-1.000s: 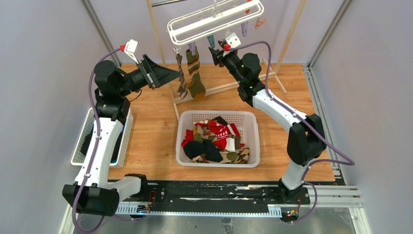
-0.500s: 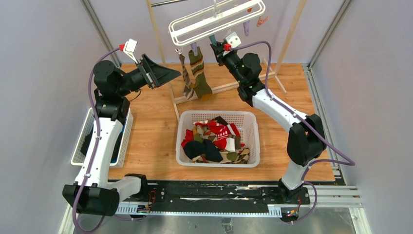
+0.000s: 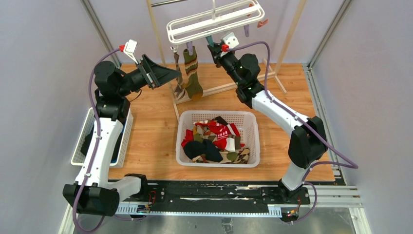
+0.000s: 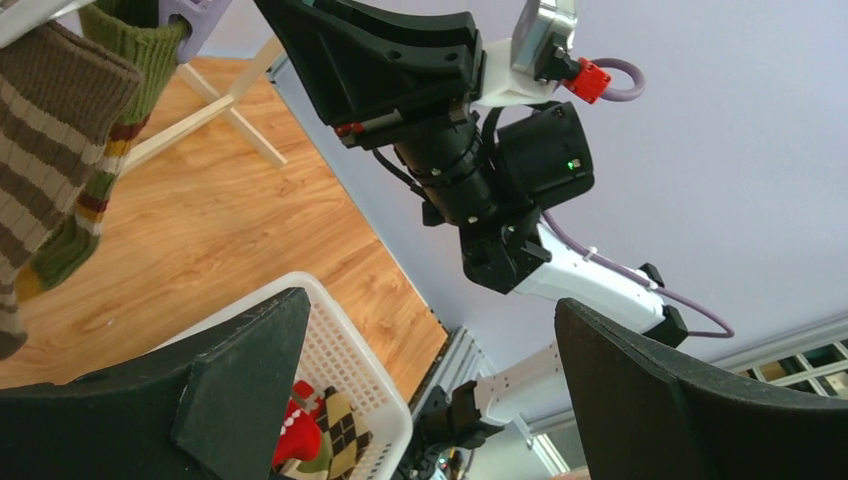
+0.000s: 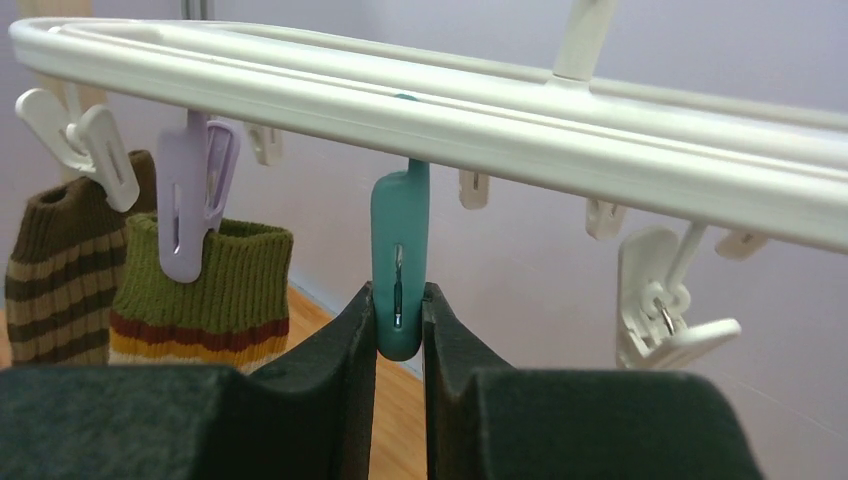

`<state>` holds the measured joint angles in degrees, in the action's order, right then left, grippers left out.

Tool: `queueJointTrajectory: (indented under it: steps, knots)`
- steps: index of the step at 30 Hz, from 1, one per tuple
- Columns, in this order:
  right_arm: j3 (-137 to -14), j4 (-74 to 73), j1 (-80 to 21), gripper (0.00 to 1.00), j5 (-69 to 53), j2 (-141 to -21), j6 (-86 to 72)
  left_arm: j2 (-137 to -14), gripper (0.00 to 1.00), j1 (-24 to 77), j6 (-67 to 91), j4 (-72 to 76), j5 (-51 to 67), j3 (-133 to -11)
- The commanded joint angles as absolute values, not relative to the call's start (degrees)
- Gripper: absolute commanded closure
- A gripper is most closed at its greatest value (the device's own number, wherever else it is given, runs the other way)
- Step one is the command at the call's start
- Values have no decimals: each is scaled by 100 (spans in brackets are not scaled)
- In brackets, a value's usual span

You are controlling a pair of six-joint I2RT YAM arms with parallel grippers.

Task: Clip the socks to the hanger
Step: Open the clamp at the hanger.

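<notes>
Right pincer [image 5: 400,320]: pinched shut on teal clip [image 5: 399,250] under hanger [image 5: 500,120].
Risk: the hanger hangs free, so a squeeze may swing it and the clip may slip out.
Two socks [image 5: 200,290] hang just left; others lie in basket [image 3: 253,136], nearer, below.
Left pincer [image 3: 163,73]: wide open, empty.

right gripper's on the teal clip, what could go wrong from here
1. The right gripper pinches the teal clip at its low end, the end where the purple clip bites its sock; that may not open it.
2. The hanger hangs free, so a tug could swing it and slip the grip.
3. The left gripper is open and empty, so no sock is ready.
</notes>
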<state>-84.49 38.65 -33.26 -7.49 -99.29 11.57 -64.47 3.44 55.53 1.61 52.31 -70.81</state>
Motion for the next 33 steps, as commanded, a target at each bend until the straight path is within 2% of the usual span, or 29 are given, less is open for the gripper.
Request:
queueJointTrajectory:
  steps: [1, 9, 12, 16, 26, 33]
  knots:
    - [-8615, 3561, -3728, 100, -404, -9637, 1184, -6337, 4, 291, 5379, 196, 5180, -7058]
    - [-8885, 3133, -3914, 100, -181, -9574, 826, -6464, 6, 665, 4925, 80, 4897, -7163]
    - [-8975, 2972, -4016, 100, -242, -9568, 770, -6707, 5, 1004, 3998, -1031, 4580, -7688]
    - [-8916, 2873, -4108, 100, -295, -9501, 656, -7044, 4, 1062, 3749, -1358, 4399, -8212]
    - [-8911, 2680, -4201, 100, -390, -9402, 123, -7896, 5, 1327, 3897, -1172, 4099, -9424]
    - [-8863, 2456, -4336, 100, -15, -9266, 37, -8371, 8, 1490, 3722, -1225, 3811, -9901]
